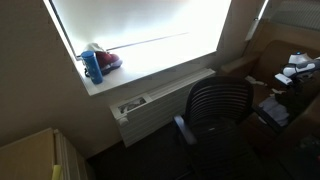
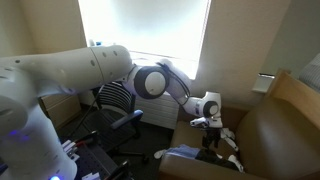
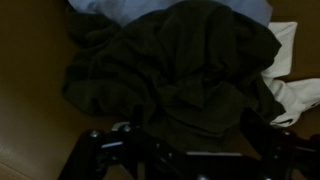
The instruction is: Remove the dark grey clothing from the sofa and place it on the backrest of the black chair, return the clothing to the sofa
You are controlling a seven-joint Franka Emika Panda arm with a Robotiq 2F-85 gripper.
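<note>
The dark grey clothing (image 3: 165,75) lies in a crumpled heap on the sofa (image 2: 285,125). Only the wrist view shows it plainly: it fills most of that picture, with the sofa's brown surface bare at the left. In both exterior views the sofa is a tan bulk cut off by the frame edge. The white arm (image 2: 70,75) stretches across an exterior view toward the sofa. The black chair (image 1: 218,105) stands apart from the sofa, below a bright window (image 1: 140,35), and shows in both exterior views but not from the wrist. The hand (image 3: 190,152) hangs just above the heap. Its dark fingers are spread wide along the bottom of the wrist view and grip nothing. In an exterior view it is too small to judge. A pale blue fabric (image 3: 175,8) and a white cloth (image 3: 290,95) touch the heap's edges. A blue bottle (image 1: 92,67) stands on the sill.
</note>
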